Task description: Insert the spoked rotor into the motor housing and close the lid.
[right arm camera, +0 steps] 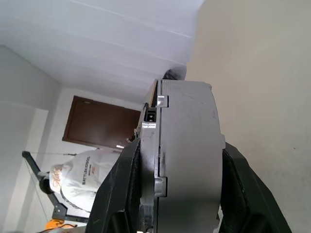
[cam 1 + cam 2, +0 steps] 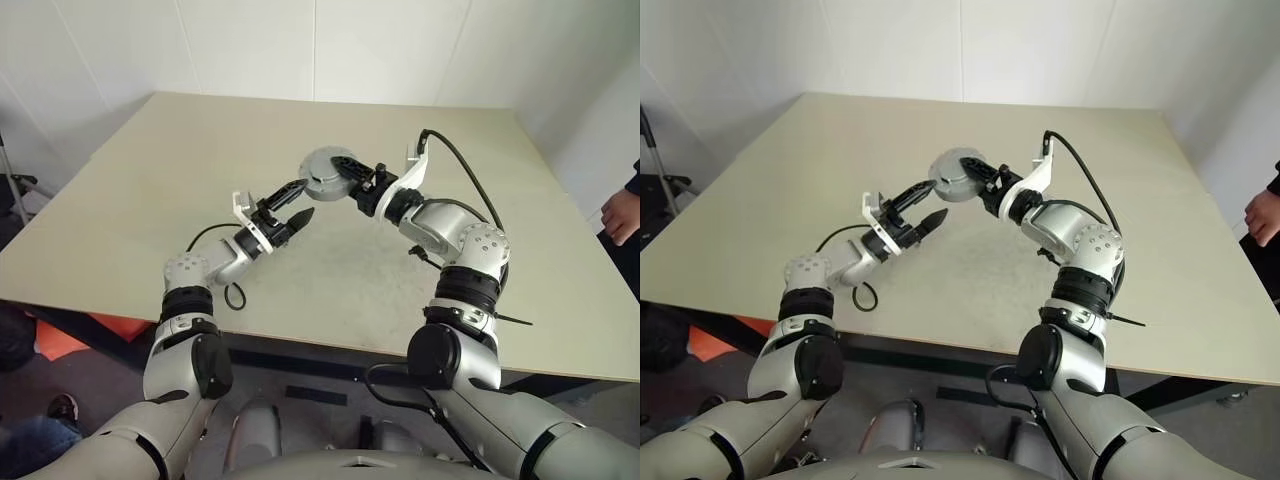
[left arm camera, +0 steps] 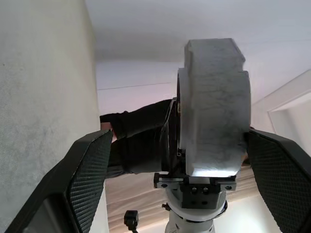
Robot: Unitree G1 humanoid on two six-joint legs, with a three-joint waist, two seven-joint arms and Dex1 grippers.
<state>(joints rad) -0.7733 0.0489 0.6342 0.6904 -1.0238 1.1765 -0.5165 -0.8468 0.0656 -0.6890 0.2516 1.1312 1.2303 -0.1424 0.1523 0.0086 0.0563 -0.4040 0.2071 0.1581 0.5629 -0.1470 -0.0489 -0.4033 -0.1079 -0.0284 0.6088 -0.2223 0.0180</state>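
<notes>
Apparently the right gripper [image 2: 352, 183] is clamping the lid [image 2: 326, 172], hiding its inside; the left gripper [image 2: 297, 201] is gaping apart beside it.

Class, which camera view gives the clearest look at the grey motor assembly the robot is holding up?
The left eye view: the motor assembly shows whole, raised above the table in the right pincer. The right eye view matches it. Both wrist views show its edge only, close up.

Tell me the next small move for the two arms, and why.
Probably move the left end effector in and close it on the motor housing. Its fingers stand open beside the assembled motor housing, touching nothing, while the right end effector is shut on that unit and holds it above the table. With the lid seemingly on, the right arm can then leave it to the left.
</notes>
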